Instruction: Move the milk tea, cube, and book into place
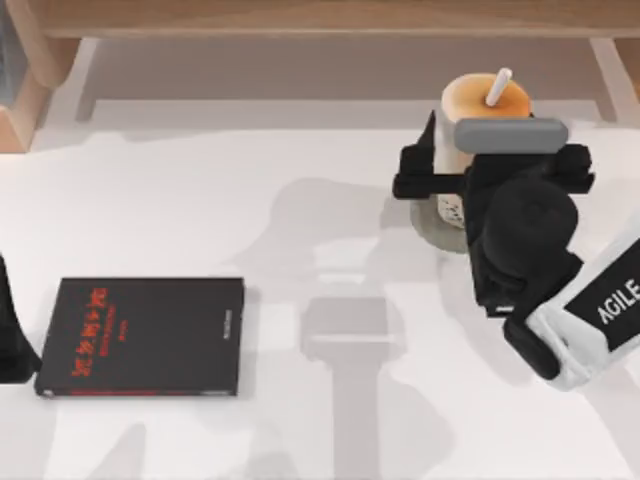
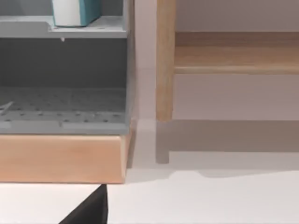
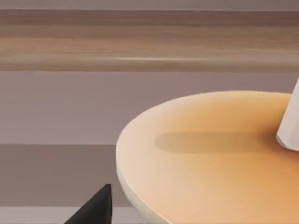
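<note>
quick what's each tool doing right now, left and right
Left tool: parked at the table's left edge; open or shut cannot be told.
Right tool: around the milk tea; grip cannot be told.

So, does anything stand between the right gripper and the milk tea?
No. In the top view the right gripper is already at the milk tea, its fingers on either side of the cup, with nothing between them. The left arm stays parked at the table's left edge.

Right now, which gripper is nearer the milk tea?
Right. The right gripper is at the milk tea, its black fingers on either side of the cup. The left gripper sits at the table's far left edge, beside the black book.
</note>
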Action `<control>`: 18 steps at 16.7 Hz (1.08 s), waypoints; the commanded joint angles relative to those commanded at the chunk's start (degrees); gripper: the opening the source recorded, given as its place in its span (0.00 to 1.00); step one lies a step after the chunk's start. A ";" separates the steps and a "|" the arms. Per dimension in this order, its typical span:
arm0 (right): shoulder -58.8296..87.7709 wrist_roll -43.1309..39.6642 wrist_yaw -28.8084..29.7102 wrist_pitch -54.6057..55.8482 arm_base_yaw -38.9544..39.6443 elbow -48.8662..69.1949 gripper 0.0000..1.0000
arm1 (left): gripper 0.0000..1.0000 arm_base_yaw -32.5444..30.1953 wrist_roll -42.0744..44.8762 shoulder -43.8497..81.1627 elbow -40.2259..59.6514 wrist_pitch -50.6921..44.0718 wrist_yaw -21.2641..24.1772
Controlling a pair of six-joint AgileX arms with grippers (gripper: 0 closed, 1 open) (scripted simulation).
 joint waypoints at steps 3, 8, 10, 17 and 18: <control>-0.20 -0.12 -0.03 0.19 0.14 -0.10 1.00 | 1.00 0.00 0.00 0.00 0.00 0.00 0.00; -2.39 -0.06 2.54 3.08 2.63 -5.38 1.00 | 1.00 0.00 0.00 0.00 0.00 0.00 0.00; -2.66 0.01 2.96 3.48 2.93 -6.13 1.00 | 1.00 0.00 0.00 0.00 0.00 0.00 0.00; -6.80 -0.03 3.50 -0.43 3.39 -6.87 1.00 | 1.00 0.00 0.00 0.00 0.00 0.00 0.00; -9.19 -0.04 3.75 -1.95 3.61 -7.20 1.00 | 1.00 0.00 0.00 0.00 0.00 0.00 0.00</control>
